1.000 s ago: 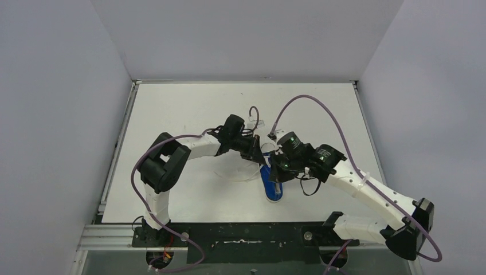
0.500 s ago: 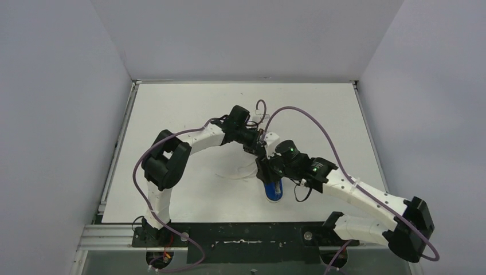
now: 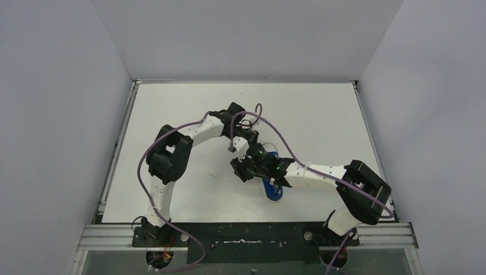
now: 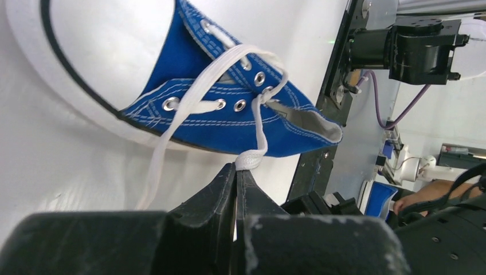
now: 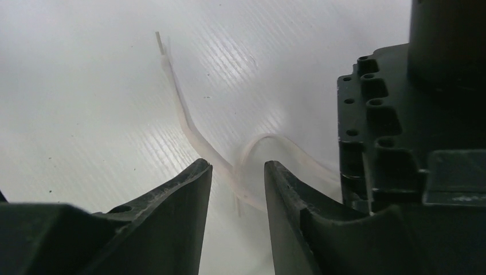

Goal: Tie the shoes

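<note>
Right claw [image 5: 236, 169], now ajar, left of sneaker [image 4: 229, 114] above lace [image 5: 182, 112].

**Both arms folded in, wrists nearly meeting**

The left arm [image 3: 172, 157] rises from its base, bends at a high elbow and reaches right. Its gripper [image 4: 236, 171] has the jaws pressed together, pinching a lace [image 4: 259, 129]. The right arm [image 3: 321, 175] folds at its elbow and stretches left, low. Its gripper [image 5: 238, 172] points down with the jaws slightly apart, gripping nothing.
</note>
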Robot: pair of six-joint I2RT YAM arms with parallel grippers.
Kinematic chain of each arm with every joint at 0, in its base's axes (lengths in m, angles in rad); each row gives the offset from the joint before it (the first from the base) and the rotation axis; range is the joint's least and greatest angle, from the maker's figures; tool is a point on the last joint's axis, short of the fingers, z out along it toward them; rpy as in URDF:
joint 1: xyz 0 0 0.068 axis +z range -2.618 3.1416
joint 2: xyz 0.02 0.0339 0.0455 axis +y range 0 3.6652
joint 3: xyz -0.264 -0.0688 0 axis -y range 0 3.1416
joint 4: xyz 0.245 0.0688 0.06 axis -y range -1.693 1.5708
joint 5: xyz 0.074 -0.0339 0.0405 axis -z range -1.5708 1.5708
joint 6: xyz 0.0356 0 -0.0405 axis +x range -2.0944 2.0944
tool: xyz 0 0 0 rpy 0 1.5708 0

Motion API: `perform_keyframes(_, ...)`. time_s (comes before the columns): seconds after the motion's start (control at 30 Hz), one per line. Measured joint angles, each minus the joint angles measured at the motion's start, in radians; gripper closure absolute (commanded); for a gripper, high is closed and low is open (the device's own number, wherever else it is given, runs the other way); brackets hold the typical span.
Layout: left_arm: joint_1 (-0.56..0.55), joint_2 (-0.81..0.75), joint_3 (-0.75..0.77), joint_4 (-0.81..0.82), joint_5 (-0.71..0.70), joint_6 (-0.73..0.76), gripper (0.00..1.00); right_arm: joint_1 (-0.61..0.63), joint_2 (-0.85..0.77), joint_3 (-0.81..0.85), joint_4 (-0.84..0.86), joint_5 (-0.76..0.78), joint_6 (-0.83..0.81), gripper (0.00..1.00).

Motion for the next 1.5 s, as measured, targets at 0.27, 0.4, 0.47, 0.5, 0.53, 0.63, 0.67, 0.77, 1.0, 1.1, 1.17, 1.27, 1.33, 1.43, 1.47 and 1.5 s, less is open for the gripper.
perform_keyframes(0.27, 0.028, 0.053, 0.069, -0.141, 0.073, 0.142, 1.0, 0.018, 0.075, 0.005, 0.071, 0.022, -0.045, 0.61)
perform_keyframes(0.4, 0.032, 0.056, 0.072, -0.106, 0.103, 0.13, 1.0, 0.018, 0.084, 0.005, 0.094, 0.053, -0.054, 0.62)
perform_keyframes(0.47, 0.037, 0.056, 0.061, -0.051, 0.109, 0.098, 1.0, 0.023, 0.101, 0.01, 0.109, 0.092, -0.067, 0.62)
perform_keyframes(0.5, 0.041, 0.056, 0.047, -0.005, 0.116, 0.073, 1.0, 0.026, 0.113, 0.015, 0.113, 0.112, -0.072, 0.62)
perform_keyframes(0.53, 0.046, 0.056, 0.028, 0.042, 0.121, 0.046, 1.0, 0.03, 0.128, 0.02, 0.117, 0.138, -0.075, 0.62)
perform_keyframes(0.63, 0.053, 0.056, -0.036, 0.163, 0.127, -0.029, 1.0, 0.039, 0.168, 0.022, 0.134, 0.187, -0.08, 0.62)
perform_keyframes(0.67, 0.054, 0.056, -0.057, 0.2, 0.13, -0.055, 1.0, 0.042, 0.177, 0.022, 0.134, 0.201, -0.079, 0.61)
perform_keyframes(0.77, 0.054, 0.056, -0.089, 0.27, 0.14, -0.111, 1.0, 0.051, 0.187, 0.021, 0.135, 0.229, -0.076, 0.57)
perform_keyframes(1.0, 0.054, 0.056, -0.098, 0.332, 0.147, -0.158, 1.0, 0.057, 0.2, 0.004, 0.203, 0.257, -0.024, 0.56)
perform_keyframes(1.1, 0.055, 0.056, -0.1, 0.334, 0.142, -0.158, 1.0, 0.066, 0.21, -0.004, 0.241, 0.28, 0.008, 0.56)
perform_keyframes(1.17, 0.055, 0.056, -0.103, 0.335, 0.139, -0.158, 1.0, 0.078, 0.22, -0.006, 0.262, 0.304, 0.029, 0.56)
perform_keyframes(1.27, 0.055, 0.056, -0.11, 0.334, 0.136, -0.158, 1.0, 0.096, 0.233, -0.011, 0.285, 0.334, 0.048, 0.56)
perform_keyframes(1.33, 0.055, 0.056, -0.112, 0.334, 0.137, -0.162, 1.0, 0.108, 0.243, -0.012, 0.284, 0.346, 0.06, 0.56)
perform_keyframes(1.43, 0.05, 0.054, -0.112, 0.34, 0.156, -0.188, 1.0, 0.14, 0.272, -0.017, 0.291, 0.346, 0.069, 0.57)
perform_keyframes(1.47, 0.047, 0.054, -0.112, 0.342, 0.159, -0.194, 1.0, 0.149, 0.272, -0.016, 0.289, 0.344, 0.07, 0.58)
perform_keyframes(1.5, 0.046, 0.054, -0.112, 0.343, 0.16, -0.203, 1.0, 0.154, 0.272, -0.016, 0.288, 0.345, 0.07, 0.59)
